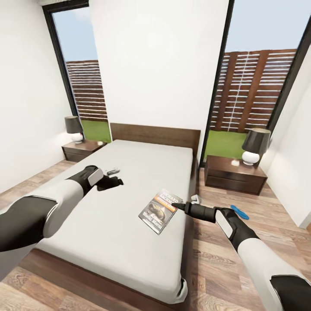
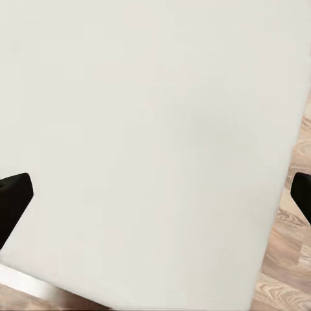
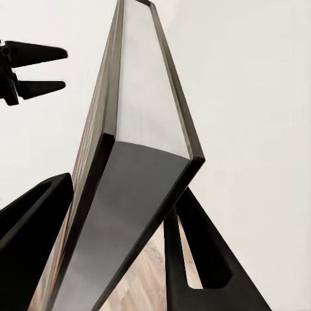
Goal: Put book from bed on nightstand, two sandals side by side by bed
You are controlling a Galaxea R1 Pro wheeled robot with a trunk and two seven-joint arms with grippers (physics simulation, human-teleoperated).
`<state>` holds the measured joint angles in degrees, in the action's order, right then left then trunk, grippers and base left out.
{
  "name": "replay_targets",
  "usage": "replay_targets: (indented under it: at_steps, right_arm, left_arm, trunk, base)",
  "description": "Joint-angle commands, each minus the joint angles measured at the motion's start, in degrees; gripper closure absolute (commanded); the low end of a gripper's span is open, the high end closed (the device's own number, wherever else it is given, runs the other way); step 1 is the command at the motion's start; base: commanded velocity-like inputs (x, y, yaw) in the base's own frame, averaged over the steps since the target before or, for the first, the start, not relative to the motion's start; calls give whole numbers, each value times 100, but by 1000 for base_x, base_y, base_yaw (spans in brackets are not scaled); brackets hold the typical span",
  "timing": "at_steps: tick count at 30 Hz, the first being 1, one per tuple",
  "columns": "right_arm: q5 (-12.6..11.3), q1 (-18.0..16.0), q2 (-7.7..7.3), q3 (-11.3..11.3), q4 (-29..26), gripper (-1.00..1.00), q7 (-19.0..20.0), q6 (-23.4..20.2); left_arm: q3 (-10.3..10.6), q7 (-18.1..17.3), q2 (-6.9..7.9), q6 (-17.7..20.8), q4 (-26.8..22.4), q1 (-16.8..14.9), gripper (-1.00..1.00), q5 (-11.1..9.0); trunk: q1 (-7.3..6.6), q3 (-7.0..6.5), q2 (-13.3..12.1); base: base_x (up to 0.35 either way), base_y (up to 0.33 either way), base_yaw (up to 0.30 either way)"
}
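Right gripper (image 1: 180,206) pinching book (image 1: 159,211) over off-white bed (image 1: 129,190), wood-plank floor (image 1: 220,255)

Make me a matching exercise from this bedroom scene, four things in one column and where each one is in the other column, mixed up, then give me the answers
Things:
1. book
2. blue sandal
3. right lamp
4. left gripper

Places:
A. on the wood floor, right of the bed
B. on the right nightstand
C. between the fingers of the right gripper, above the mattress edge
D. open over the left part of the mattress

Pairs: 1-C, 2-A, 3-B, 4-D
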<state>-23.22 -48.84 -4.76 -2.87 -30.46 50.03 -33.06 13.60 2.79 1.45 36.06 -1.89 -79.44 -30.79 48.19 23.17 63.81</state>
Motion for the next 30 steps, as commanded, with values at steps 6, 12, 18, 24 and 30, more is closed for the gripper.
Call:
replay_targets:
  at_steps: [6, 12, 18, 24, 30]
  right_arm:
    - [-52, -3, -2, -33, -3, 100, -17, -34]
    - [-51, -3, 0, -37, -3, 100, -19, -34]
    - [-51, -3, 6, -45, -3, 100, -24, -34]
    - [-51, -3, 7, -47, -3, 100, -32, -34]
    - [-51, -3, 7, -53, -3, 100, -37, -34]
  left_arm:
    - [41, 26, -3, -163, 262, 3, -100, -63]
    - [40, 28, 10, -375, 425, 9, -100, -66]
    - [39, 32, 153, -444, 470, 135, -100, -72]
    - [37, 29, 328, -476, 485, 497, -100, -83]
    - [34, 29, 422, -490, 483, 710, -100, -89]
  trunk:
    - [-132, -152, -238]
    - [-264, -309, -479]
    - [-396, -467, -720]
    - [-527, -624, -960]
    - [-659, -782, -1201]
  base:
    - [0, 0, 143]
    - [0, 0, 143]
    - [0, 0, 143]
    - [0, 0, 143]
    - [0, 0, 143]
